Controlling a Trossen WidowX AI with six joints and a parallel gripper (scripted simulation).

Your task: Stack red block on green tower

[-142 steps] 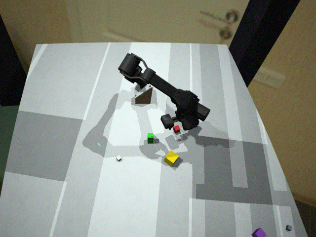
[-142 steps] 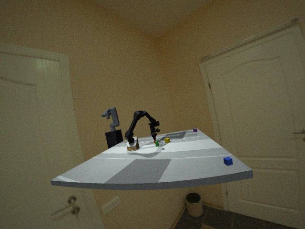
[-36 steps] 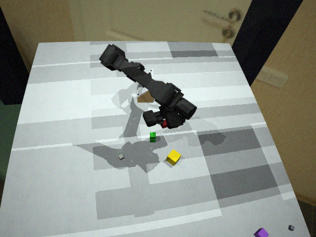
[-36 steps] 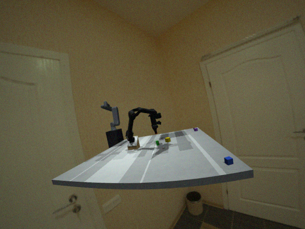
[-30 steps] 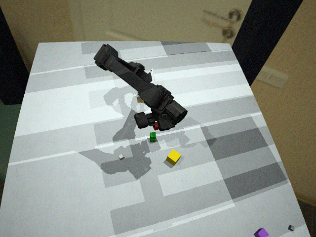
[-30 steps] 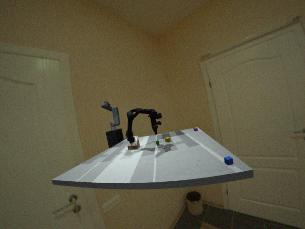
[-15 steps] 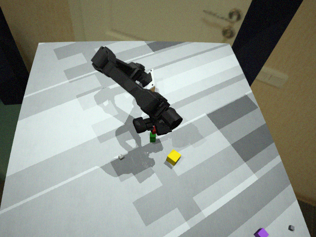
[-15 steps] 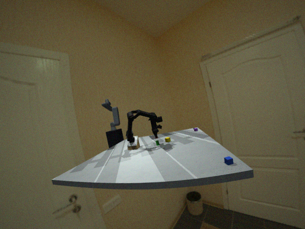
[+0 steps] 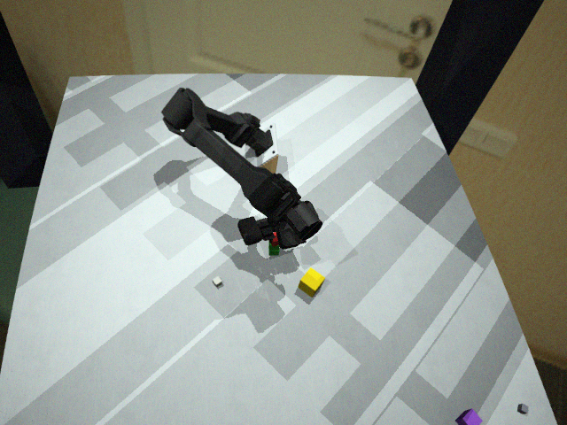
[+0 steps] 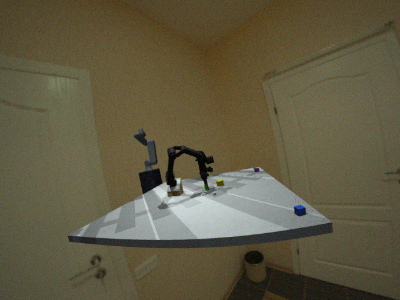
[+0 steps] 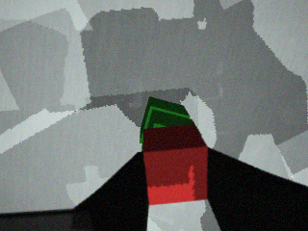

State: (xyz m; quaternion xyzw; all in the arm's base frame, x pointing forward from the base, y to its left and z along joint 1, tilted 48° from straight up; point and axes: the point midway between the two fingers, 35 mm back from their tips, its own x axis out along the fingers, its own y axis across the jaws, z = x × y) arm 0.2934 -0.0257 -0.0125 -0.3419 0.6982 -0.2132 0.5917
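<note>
Fingers pinch the red block, held just above the green tower on the tabletop. From the wrist view the tower's top shows slightly beyond and left of the block, so alignment looks close but not yet exact.

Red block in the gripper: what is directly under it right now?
The green tower stands just below the red block, which the gripper grips. Only the tower's upper far edge shows in the wrist view; whether the two touch cannot be told.
</note>
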